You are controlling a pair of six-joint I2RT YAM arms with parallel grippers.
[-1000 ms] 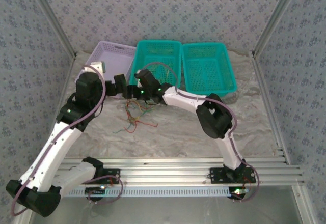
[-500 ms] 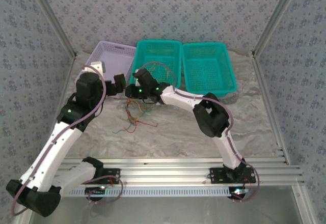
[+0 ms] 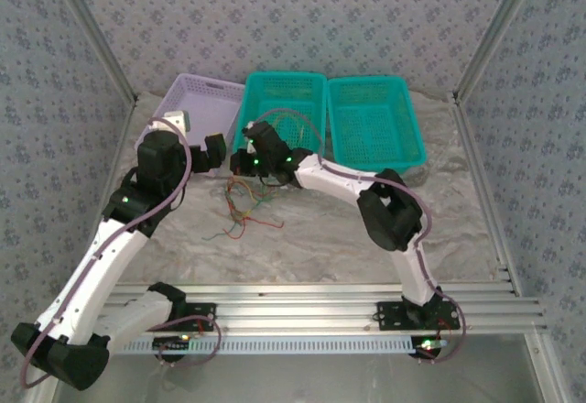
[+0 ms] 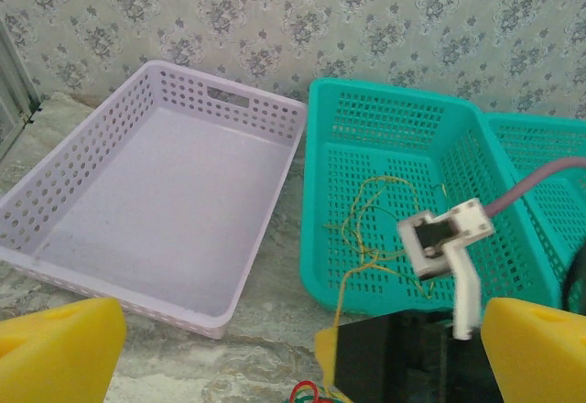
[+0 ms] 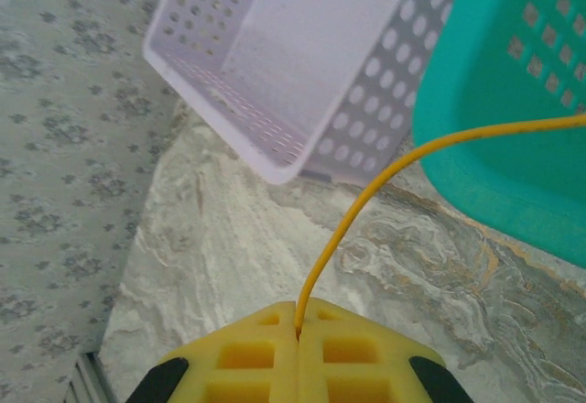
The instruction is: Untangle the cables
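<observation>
The right gripper (image 5: 298, 332) was pressed shut on a yellow cable (image 5: 366, 190), the wire coming straight out of the seam between its two yellow pads. It hung just off the near left corner of the middle basket (image 3: 284, 78), over the bare table (image 3: 320, 238). From the pinch the yellow cable rose and curved across to the middle basket's near wall. In the left wrist view it passed over that wall and lay in loose loops on the basket's floor.

The rest of the cables (image 3: 243, 206), red, green and yellow, lay in a loose tangle on the table just in front of the middle basket's near left corner, below the right gripper. A few ends trailed out from the tangle towards the arm bases.

The left gripper (image 3: 215, 149) stood just left of that same corner, its jaws spread wide and holding nothing.

A lilac basket (image 4: 92, 147) sat just to the left of the middle basket. A second teal basket (image 3: 403, 119) sat against its right side.
</observation>
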